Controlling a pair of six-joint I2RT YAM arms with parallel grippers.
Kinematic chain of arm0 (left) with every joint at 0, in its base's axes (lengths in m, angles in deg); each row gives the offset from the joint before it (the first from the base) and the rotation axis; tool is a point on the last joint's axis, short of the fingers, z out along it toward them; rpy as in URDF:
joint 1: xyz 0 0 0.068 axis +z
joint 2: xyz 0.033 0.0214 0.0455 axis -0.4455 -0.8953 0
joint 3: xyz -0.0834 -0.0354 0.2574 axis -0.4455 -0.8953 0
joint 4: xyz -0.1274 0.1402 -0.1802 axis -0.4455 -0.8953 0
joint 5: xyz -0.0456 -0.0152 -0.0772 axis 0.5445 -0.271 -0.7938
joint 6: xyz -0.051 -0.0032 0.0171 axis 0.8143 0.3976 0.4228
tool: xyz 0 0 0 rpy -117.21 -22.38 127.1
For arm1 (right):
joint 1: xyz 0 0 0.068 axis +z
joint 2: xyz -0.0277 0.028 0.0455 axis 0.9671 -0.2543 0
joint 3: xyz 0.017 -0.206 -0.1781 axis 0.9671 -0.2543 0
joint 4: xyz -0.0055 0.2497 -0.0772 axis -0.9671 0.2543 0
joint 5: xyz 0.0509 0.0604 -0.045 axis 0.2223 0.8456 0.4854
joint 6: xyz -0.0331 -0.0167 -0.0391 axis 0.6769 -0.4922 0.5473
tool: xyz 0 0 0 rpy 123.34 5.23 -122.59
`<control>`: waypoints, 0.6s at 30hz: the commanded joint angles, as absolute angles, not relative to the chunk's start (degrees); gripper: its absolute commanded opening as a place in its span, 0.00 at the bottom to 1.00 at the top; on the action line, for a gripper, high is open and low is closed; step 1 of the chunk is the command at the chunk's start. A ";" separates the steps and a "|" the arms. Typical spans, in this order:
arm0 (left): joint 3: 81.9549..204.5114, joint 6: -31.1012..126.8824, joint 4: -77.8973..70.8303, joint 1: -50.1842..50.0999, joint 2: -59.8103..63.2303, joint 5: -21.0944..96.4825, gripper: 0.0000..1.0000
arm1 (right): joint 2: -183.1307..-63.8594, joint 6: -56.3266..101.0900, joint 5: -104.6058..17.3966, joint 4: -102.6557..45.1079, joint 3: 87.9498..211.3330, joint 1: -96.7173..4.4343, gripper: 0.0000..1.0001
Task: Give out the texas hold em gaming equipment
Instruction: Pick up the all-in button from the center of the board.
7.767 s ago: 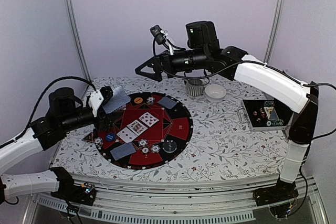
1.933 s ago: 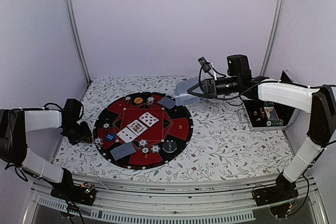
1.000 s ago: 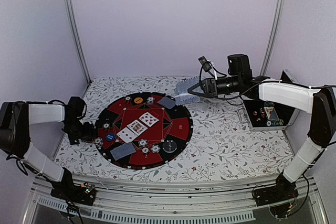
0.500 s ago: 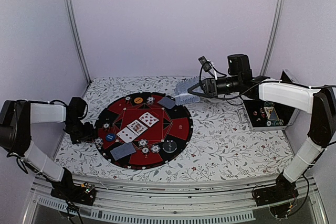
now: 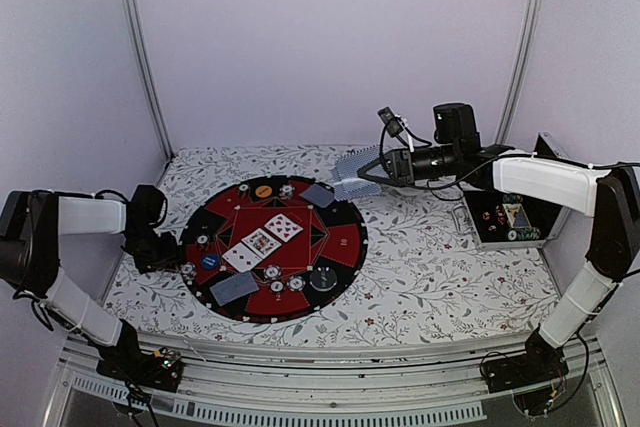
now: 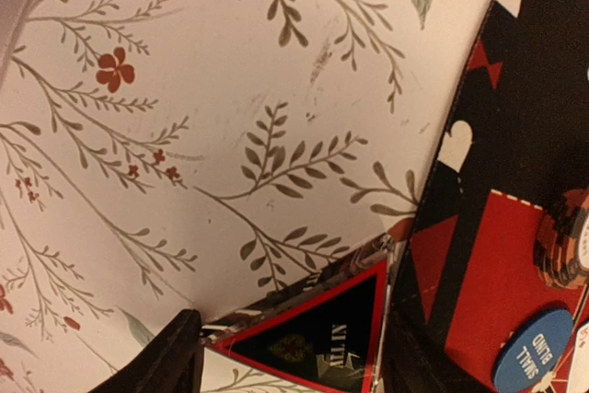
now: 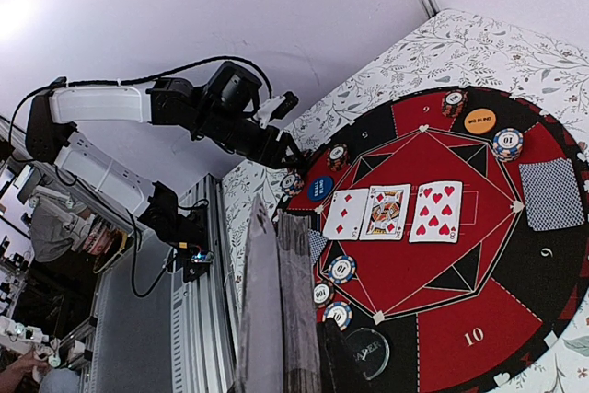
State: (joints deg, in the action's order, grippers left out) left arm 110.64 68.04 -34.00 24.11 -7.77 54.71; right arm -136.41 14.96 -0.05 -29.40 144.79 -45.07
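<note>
At the mat's left edge, the left gripper has come down from above the mat. Its jaws are closing around a black triangle marker reading "ALL IN". Fingers straddle it, can't tell if they pinch it yet; probably the next piece to place. Right gripper is now clamped on the card deck above the mat's far side. Three face-up cards lie mid-mat. Blue chip reads "SMALL BLIND", orange chip "BIG BLIND"; the mat shows "10".
</note>
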 commanded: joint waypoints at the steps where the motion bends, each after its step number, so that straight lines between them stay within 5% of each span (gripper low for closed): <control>1: 109.38 68.32 -32.77 24.09 -9.02 55.02 0.63 | -134.00 15.32 0.85 -29.47 145.32 -45.29 0.01; 18: 116.24 66.52 -38.95 24.04 -4.23 59.06 0.59 | -134.09 15.50 1.04 -29.30 145.70 -45.28 0.01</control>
State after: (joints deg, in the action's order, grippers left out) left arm 112.97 67.73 -36.90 24.11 -6.52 56.92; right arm -136.41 15.09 0.06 -29.38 144.79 -45.07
